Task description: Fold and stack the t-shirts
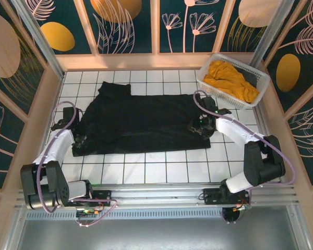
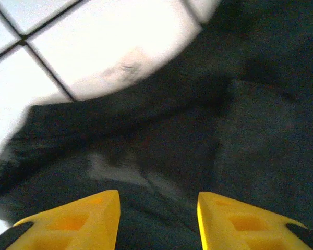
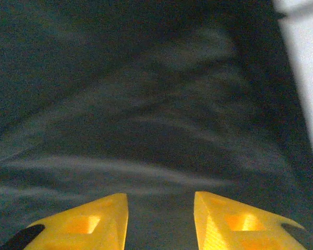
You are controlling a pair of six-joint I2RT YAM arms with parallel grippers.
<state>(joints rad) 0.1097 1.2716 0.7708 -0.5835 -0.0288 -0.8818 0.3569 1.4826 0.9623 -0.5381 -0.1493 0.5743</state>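
Black t-shirt [image 1: 141, 122] lies spread out, left gripper [image 2: 157, 198] and right gripper [image 3: 160, 197] both splayed at opposite ends, so I'd bite the edges evenly and lift together.

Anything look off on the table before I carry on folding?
Nothing spilled or damaged. The black t-shirt lies spread but rumpled along its left edge near the left gripper. The mustard-yellow t-shirt sits crumpled in the white basket, which stands askew at the far right corner.
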